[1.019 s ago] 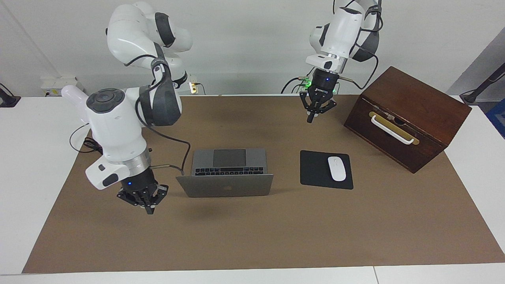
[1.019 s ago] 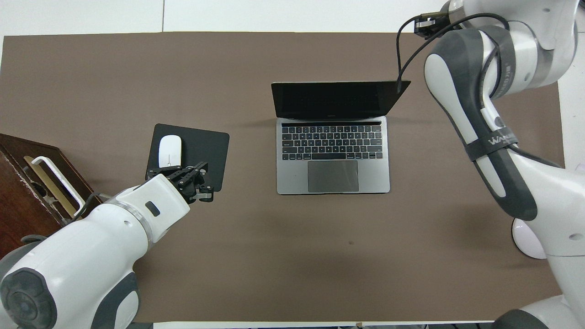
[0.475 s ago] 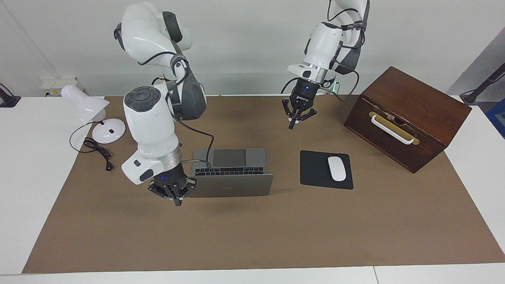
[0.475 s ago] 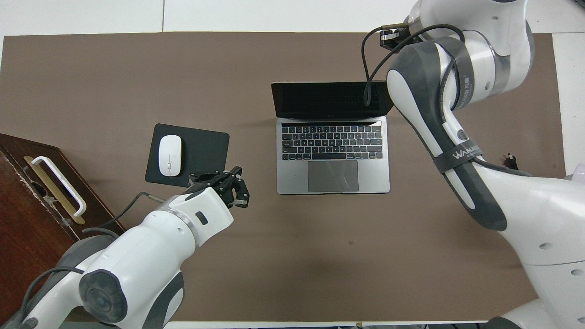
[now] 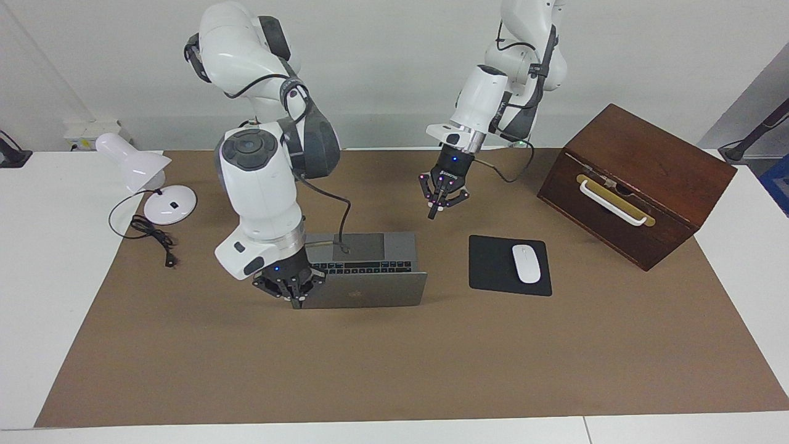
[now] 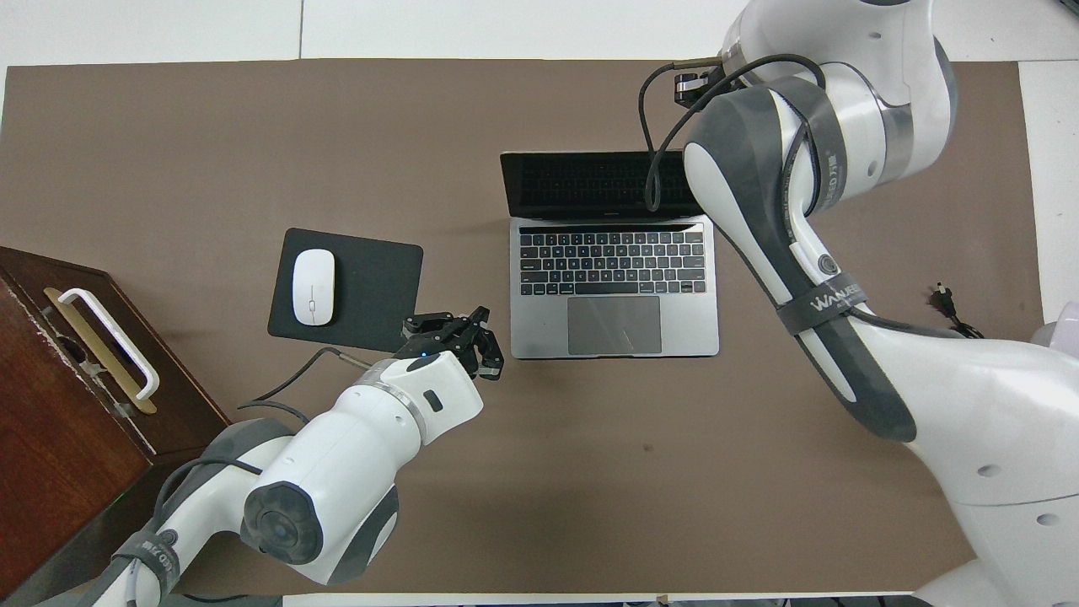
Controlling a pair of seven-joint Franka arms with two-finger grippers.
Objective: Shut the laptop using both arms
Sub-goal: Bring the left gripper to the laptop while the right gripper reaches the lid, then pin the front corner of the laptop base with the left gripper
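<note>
Laptop point(image 5: 363, 271) lid up; our right gripper point(image 5: 295, 295) now at lid corner, left gripper point(image 5: 439, 203) moved closer; both fingers closed, empty; push next.

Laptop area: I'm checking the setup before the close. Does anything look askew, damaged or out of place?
Nothing stands out. The laptop sits open and square on the mat, the mouse lies on its pad, and the wooden box stands angled but intact.

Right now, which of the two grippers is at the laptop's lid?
The right gripper, shut, at the lid corner of the laptop. The left gripper, also shut, hangs above the mat nearer the robots.
</note>
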